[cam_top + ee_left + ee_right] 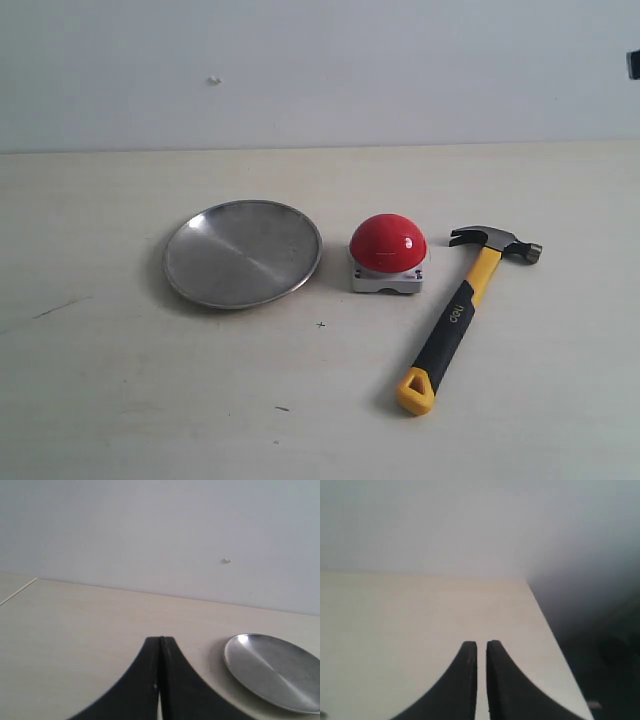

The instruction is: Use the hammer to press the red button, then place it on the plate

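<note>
The hammer (464,311) lies flat on the table at the right, its dark steel head (497,241) toward the back and its yellow looped end (416,392) toward the front. Just left of the hammer sits the red button (388,244), a glossy dome on a grey base. The silver plate (243,252) rests further left and also shows in the left wrist view (275,670). My left gripper (160,639) is shut and empty, over bare table beside the plate. My right gripper (481,642) is nearly closed, a thin slit between its fingers, holding nothing. Only the tip of my right gripper shows in the exterior view.
A pale wooden table (120,380) runs back to a plain grey wall. The table's side edge (547,625) drops off into a dark area in the right wrist view. A small dark gripper tip shows at the exterior view's upper right edge.
</note>
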{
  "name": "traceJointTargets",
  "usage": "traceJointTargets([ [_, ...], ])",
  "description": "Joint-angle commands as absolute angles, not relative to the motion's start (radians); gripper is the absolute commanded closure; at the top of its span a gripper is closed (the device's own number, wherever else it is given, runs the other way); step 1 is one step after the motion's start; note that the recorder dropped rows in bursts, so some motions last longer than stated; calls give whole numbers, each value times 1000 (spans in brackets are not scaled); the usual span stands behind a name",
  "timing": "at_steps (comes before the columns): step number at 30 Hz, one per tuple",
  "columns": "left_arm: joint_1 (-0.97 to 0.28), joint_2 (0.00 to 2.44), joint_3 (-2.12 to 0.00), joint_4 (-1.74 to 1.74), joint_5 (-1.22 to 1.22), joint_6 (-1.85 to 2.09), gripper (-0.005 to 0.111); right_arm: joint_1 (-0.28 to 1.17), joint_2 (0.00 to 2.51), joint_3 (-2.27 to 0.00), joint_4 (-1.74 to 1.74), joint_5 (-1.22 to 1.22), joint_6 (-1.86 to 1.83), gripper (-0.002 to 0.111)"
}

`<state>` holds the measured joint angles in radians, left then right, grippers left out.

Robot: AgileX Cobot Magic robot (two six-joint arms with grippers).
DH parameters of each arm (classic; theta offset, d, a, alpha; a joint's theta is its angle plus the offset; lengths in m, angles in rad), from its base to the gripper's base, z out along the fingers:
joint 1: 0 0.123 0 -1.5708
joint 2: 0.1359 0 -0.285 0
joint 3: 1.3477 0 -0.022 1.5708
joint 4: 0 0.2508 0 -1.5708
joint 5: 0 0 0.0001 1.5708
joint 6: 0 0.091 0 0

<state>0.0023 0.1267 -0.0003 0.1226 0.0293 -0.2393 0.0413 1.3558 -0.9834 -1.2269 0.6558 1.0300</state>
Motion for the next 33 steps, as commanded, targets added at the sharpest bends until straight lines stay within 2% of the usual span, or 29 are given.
traceJointTargets([
  [1,1,125,0,117,30,-239,107,41,1487,-1129,-905,993,672,98],
  [5,1,125,0,117,30,-239,107,41,1550,-1194,-622,1123,648,98],
  [22,1,125,0,117,30,-239,107,46,1574,-1194,392,1102,635,98],
  [26,1,125,0,117,30,-239,107,46,1574,-1194,498,1102,635,98],
  [33,1,125,0,117,30,-239,107,46,1574,-1194,489,1102,635,98],
])
